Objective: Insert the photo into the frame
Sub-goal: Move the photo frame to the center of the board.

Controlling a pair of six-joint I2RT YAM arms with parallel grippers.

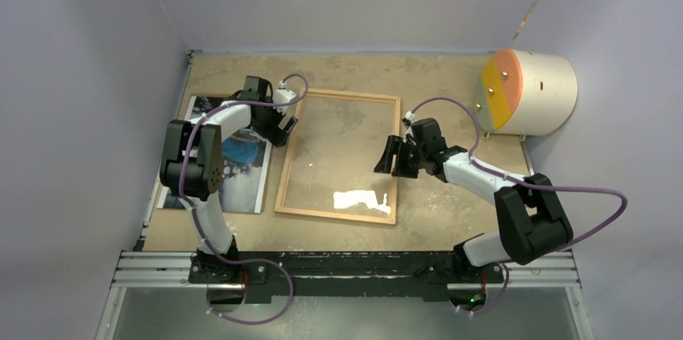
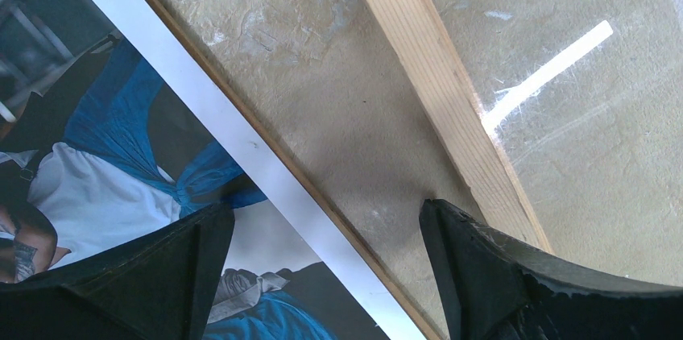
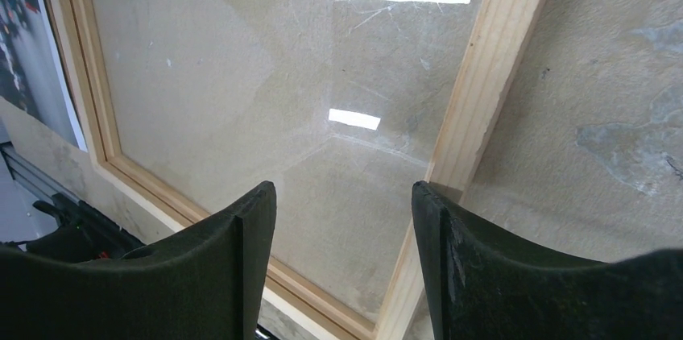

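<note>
1 photo [image 1: 246, 172], partly hidden under the left arm [image 1: 196, 155], lies beside 1 frame [image 1: 354, 97] on the table [image 1: 451, 90]. The left fingers [image 2: 161, 275] and right fingers [image 3: 201, 267] are both spread, grasping nothing.

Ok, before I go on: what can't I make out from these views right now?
- Top view: the left arm covers much of the photo; glare whites out part of the frame pane.
- Left wrist: the photo runs off the edges and under a left claw finger; the brown line along its border is unidentifiable.
- Right wrist: whether the right claw touches the frame is unclear.
</note>
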